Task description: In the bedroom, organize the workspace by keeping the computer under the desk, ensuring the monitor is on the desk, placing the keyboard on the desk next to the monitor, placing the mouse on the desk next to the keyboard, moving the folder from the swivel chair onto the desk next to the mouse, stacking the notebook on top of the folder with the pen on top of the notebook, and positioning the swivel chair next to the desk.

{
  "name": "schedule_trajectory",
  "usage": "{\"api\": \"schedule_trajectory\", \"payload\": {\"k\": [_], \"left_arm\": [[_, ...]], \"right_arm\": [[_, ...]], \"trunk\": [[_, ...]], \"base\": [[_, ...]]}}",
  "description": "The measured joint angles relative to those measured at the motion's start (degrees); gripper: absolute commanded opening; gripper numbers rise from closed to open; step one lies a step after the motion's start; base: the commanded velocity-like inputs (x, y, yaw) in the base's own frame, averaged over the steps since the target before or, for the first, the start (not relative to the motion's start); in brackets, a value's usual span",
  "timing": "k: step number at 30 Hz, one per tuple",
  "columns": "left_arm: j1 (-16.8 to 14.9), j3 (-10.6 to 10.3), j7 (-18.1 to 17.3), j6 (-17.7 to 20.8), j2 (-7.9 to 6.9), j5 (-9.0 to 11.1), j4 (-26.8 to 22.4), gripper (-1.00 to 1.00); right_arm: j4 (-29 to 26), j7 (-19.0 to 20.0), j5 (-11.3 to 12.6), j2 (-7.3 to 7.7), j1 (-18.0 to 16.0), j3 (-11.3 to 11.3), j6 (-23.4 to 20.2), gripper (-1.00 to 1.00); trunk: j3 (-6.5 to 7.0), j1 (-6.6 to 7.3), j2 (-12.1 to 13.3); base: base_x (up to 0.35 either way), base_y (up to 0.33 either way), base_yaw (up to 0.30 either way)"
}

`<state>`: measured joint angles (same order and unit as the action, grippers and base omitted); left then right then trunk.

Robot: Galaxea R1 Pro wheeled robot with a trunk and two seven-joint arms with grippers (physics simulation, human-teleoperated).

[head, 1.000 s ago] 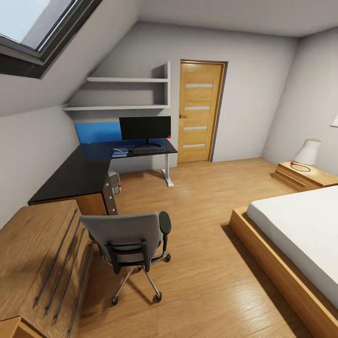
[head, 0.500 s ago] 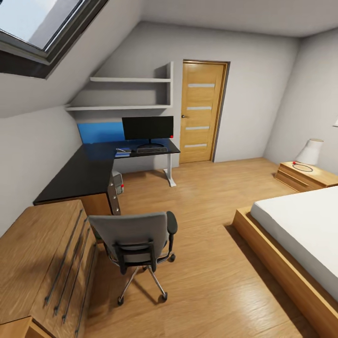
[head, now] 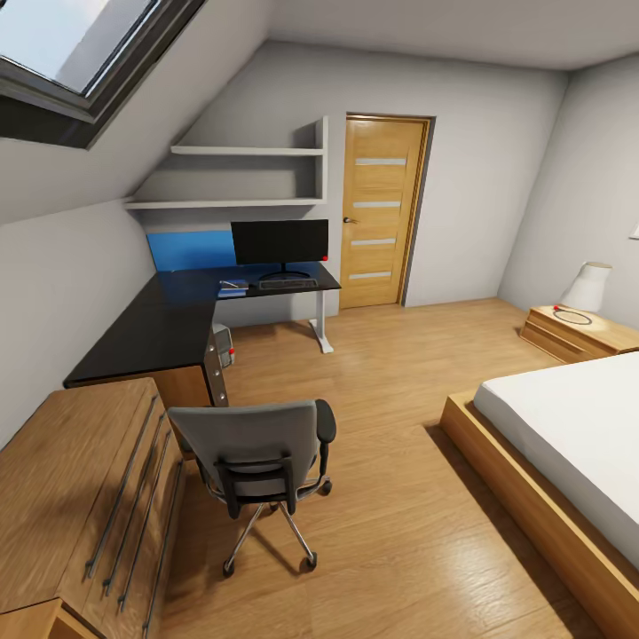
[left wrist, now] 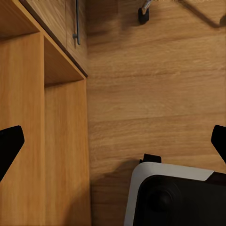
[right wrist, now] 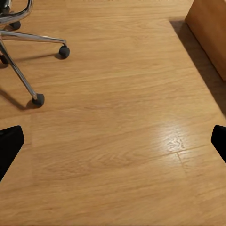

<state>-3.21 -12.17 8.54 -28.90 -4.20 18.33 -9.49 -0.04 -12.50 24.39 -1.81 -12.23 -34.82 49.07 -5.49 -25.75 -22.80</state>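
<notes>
Across the room the desk (head: 169, 319) and swivel chair (head: 257, 457) sit exactly as half a second ago, while left gripper (left wrist: 113, 141) and right gripper (right wrist: 113, 141) hang wide apart, empty.

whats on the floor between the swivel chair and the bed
Bare wood floor in the head view; nothing lies between the swivel chair and the bed.

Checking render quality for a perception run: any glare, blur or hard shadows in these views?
Head view: sharp, wide-angle stretch at the edges, soft shadow under the swivel chair, glossy desk mirrors the blue panel. Right wrist view: one bright sheen patch on the floor, thin chair-leg shadows. Left wrist view: dim, shadow beside the wooden cabinet.
</notes>
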Motion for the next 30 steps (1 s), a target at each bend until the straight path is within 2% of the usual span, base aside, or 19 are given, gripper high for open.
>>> {"api": "schedule_trajectory", "payload": {"k": [4,18,25,30], "left_arm": [[0.0,-0.02,-0.11,0.02,0.0,-0.05,0.0,1.0],[0.0,0.38,0.36,-0.21,-0.1,0.54,-0.08,1.0],[-0.01,0.49,0.37,0.0,0.25,3.18,-0.08,1.0],[-0.01,0.43,0.35,0.04,2.19,5.26,-0.06,1.0]], "right_arm": [[0.0,0.0,-0.01,0.05,0.01,-0.02,-0.03,1.0],[0.15,0.01,0.21,0.1,-0.03,0.04,0.38,1.0],[0.39,0.01,0.6,0.24,-0.02,0.14,0.5,1.0],[0.5,0.0,0.68,0.41,-0.03,0.16,0.5,1.0]], "trunk": [[0.0,0.0,0.0],[-2.52,-3.08,-5.62],[-3.79,-4.62,-8.44],[-4.69,-5.72,-10.45]], "base": [[0.0,0.0,0.0],[0.0,0.0,0.0],[0.0,0.0,0.0],[0.0,0.0,0.0]]}}
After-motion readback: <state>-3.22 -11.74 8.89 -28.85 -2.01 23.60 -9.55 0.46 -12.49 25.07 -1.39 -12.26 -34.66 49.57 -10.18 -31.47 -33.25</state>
